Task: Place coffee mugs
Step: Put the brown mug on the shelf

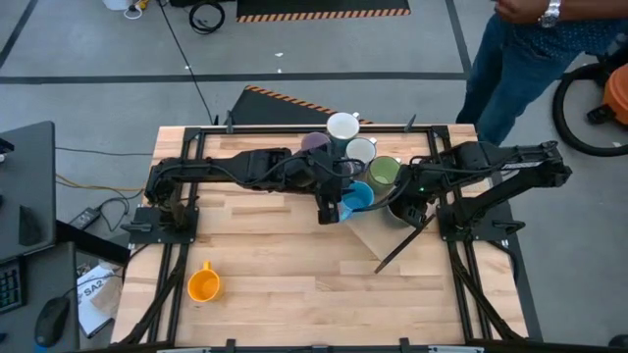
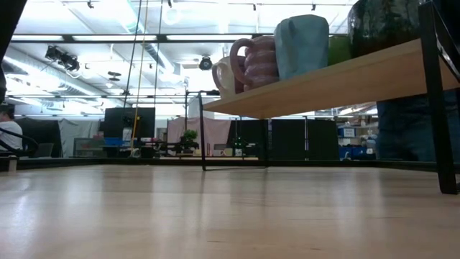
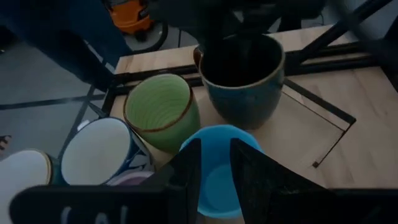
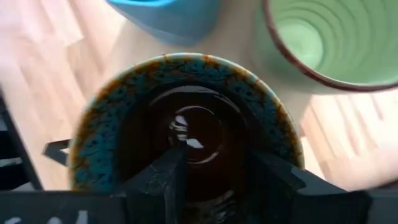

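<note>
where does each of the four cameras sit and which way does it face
High view: overhead, facing down at a slant on the table, both arms, a raised shelf, and a lone orange mug.
Low view: at tabletop height, facing level under the shelf into the room; part of an arm shows at the upper left edge.
Left wrist view: on the left arm, its fingers straddling the blue mug rim.
Right wrist view: on the right arm, over the dark mug.
Both wrist views share the green mug.

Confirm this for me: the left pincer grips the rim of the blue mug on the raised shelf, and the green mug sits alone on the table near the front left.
Not quite. The lone mug on the table near the front left is the orange mug, as the high view shows. The green mug stands on the raised shelf among the others. The left pincer is part open at the rim of the blue mug, not gripping it.
</note>
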You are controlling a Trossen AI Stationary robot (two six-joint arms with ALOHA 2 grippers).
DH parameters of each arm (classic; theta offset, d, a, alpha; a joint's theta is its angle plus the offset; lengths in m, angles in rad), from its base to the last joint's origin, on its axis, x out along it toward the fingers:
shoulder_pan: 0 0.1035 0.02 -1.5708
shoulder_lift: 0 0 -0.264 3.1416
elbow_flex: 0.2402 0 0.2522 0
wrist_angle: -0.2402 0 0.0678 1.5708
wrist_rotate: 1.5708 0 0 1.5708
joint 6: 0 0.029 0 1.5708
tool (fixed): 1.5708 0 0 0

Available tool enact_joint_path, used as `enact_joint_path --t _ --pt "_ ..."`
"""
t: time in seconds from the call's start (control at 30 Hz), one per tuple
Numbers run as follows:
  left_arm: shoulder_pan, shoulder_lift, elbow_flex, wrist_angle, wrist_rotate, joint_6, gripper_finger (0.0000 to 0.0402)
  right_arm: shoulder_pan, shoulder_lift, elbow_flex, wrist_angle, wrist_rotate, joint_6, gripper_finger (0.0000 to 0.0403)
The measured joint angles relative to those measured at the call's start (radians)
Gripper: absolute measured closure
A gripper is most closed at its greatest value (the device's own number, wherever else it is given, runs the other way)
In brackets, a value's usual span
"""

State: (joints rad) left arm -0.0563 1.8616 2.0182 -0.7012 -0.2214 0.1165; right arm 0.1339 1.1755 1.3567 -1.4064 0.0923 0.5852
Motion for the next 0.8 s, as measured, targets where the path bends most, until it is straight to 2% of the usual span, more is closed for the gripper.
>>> enact_joint_path --t 0.13,0.37,0.8 --pt "-0.001 -0.005 0.000 -0.011 -0.010 0.000 0.0311 -0.019 0.000 0.000 -0.014 0.020 0.006 0.0245" --pt "0.000 -0.013 0.000 -0.034 -0.026 0.000 0.0311 -0.020 0.009 0.000 0.047 -0.016 -0.018 0.0247" --pt "-0.004 -0.020 0.000 -0.054 -0.017 -0.018 0.0311 0.054 0.076 -0.003 0.060 -0.012 -0.059 0.0247"
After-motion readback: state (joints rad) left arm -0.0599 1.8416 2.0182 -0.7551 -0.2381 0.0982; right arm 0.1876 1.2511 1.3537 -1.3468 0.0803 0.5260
